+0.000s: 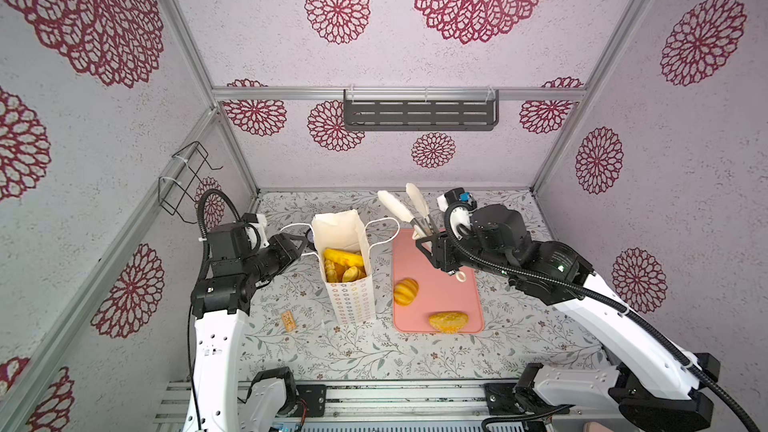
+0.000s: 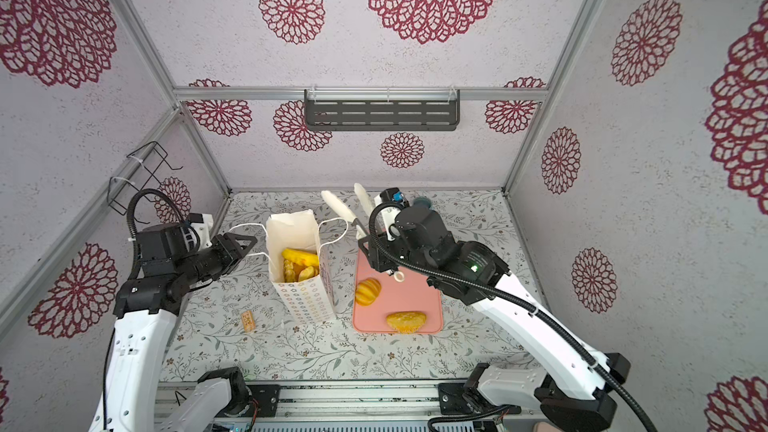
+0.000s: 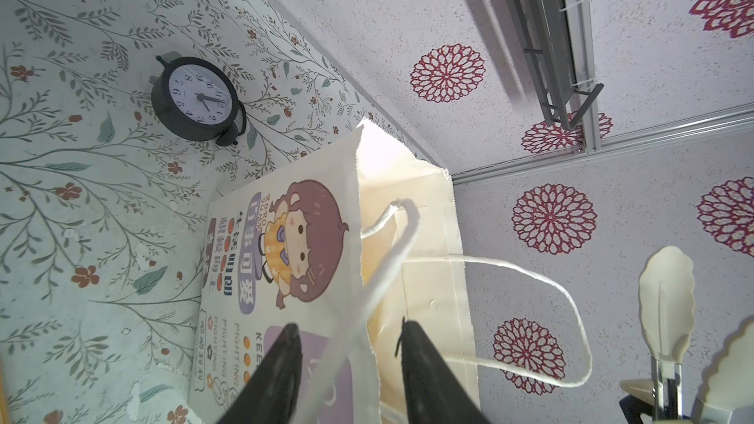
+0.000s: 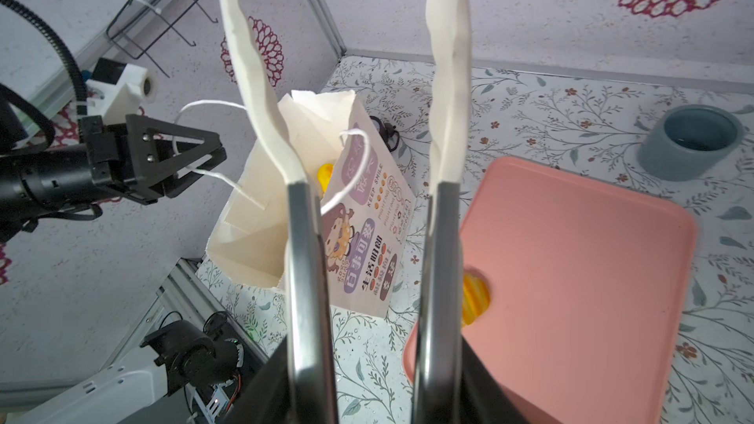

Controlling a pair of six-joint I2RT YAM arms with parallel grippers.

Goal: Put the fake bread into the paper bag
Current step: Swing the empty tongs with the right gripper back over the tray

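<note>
Pale textured walls [image 1: 257,47] with crimson floral medallions enclose a leaf-patterned desk [image 1: 374,351], with a grey slotted shelf [image 1: 419,115] mounted at the back.

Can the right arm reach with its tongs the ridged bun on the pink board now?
Probably yes: the bun lies uncovered on the board, near the right gripper; its tongs are open and empty, and the bag stands off to the side.

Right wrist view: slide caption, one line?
Open, empty tongs overlook paper bag and pink tray; a bag handle runs through the open left hand.
</note>
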